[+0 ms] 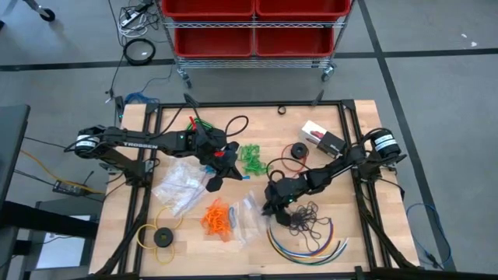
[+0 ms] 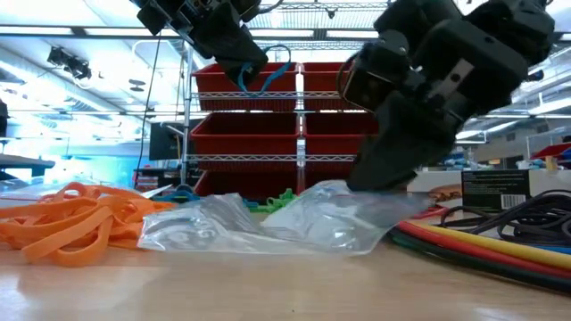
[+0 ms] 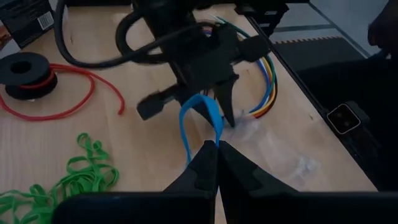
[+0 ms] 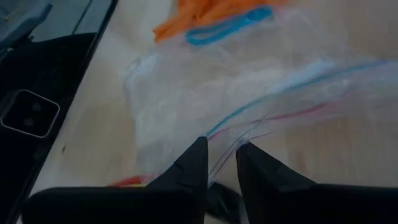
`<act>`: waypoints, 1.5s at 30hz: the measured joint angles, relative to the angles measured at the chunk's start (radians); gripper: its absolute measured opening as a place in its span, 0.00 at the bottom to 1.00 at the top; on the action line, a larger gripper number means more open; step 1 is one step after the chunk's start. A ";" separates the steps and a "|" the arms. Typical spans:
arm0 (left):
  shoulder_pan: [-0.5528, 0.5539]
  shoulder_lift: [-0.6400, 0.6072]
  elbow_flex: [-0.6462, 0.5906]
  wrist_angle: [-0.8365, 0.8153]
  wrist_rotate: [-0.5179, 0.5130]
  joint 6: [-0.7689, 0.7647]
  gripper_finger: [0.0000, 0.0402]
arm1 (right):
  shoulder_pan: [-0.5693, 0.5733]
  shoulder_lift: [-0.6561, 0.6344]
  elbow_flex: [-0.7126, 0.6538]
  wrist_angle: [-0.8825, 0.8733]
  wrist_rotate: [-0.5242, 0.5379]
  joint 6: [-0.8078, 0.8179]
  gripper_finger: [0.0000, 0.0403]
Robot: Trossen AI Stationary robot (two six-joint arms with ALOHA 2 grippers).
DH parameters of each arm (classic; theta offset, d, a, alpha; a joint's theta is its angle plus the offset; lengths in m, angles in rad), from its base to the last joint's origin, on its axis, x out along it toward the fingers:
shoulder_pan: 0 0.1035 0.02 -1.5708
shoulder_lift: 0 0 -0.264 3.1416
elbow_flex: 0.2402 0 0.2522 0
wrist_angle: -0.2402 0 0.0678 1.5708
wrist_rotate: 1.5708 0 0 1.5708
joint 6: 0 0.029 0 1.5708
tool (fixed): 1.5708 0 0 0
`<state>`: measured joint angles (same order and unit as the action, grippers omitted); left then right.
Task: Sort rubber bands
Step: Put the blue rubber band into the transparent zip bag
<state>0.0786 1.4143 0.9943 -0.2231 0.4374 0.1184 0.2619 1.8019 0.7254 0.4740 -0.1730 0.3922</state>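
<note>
My left gripper (image 3: 217, 144) hangs above the table's middle (image 1: 228, 166), shut on one blue rubber band (image 3: 198, 118). My right gripper (image 4: 222, 155) is low over a clear zip bag (image 4: 205, 93) at the near middle (image 1: 272, 207). It is open by a narrow gap, and the bag's zip edge (image 4: 249, 127) runs between its fingertips. Orange rubber bands (image 1: 218, 218) lie beside the bag, with a blue band (image 4: 230, 28) next to them. Green rubber bands (image 1: 250, 159) lie at the centre. Dark rubber bands (image 1: 311, 218) lie to the right. My left gripper pinches the blue rubber band at one end of its loop (image 3: 216, 138) between its two fingertips. The fingers slant down toward the table's near right. The band is lifted clear of the table, and its loop droops below the fingers (image 2: 265, 78). My right gripper has its fingertips (image 4: 198, 158) at the bag's zip edge; I cannot tell whether they touch it.
A second clear bag (image 1: 179, 183) lies at the left. Long multicoloured cables (image 1: 307, 243) curve along the near edge. A red cord on a black spool (image 1: 299, 151) and a small box (image 1: 323, 138) sit at the far right. A yellow ring with a black disc (image 1: 160, 236) is near left.
</note>
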 joint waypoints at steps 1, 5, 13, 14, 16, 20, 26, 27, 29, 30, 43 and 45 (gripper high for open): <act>0.000 0.000 0.000 0.001 0.000 0.000 0.03 | 0.000 0.000 0.007 0.001 -0.001 -0.002 0.20; 0.000 0.000 0.000 -0.003 0.000 0.000 0.03 | 0.001 0.000 0.011 -0.002 -0.029 -0.002 0.23; 0.000 0.000 0.000 -0.003 -0.010 0.000 0.03 | 0.026 -0.001 0.011 0.014 -0.013 -0.002 0.23; 0.000 0.000 0.000 0.000 -0.010 0.000 0.03 | 0.026 -0.001 0.011 0.009 0.001 -0.005 0.23; 0.000 0.000 0.000 0.011 -0.010 0.000 0.03 | 0.024 -0.001 0.011 0.006 0.019 -0.016 0.23; 0.000 0.000 0.000 0.030 -0.010 0.000 0.03 | 0.010 -0.001 0.011 0.004 0.031 -0.028 0.23; 0.000 0.000 0.000 0.041 -0.010 -0.001 0.03 | -0.004 0.047 0.021 0.019 0.027 -0.011 0.21; 0.000 0.000 0.000 0.040 -0.010 -0.001 0.03 | -0.004 0.060 0.026 0.014 0.019 -0.006 0.21; 0.000 0.000 0.000 0.043 -0.011 -0.001 0.03 | -0.004 0.097 0.056 0.023 0.000 -0.004 0.20; 0.000 0.000 0.000 0.043 -0.011 -0.001 0.03 | -0.004 0.113 0.071 0.023 -0.014 -0.006 0.20; 0.000 0.000 0.000 0.021 -0.050 -0.002 0.03 | -0.013 0.138 0.138 -0.042 0.010 -0.080 0.01; 0.000 0.000 0.000 0.022 -0.063 -0.002 0.03 | -0.015 0.136 0.137 -0.054 0.011 -0.081 0.00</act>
<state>0.0788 1.4143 0.9939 -0.2007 0.3742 0.1165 0.2466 1.9382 0.8627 0.4201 -0.1616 0.3109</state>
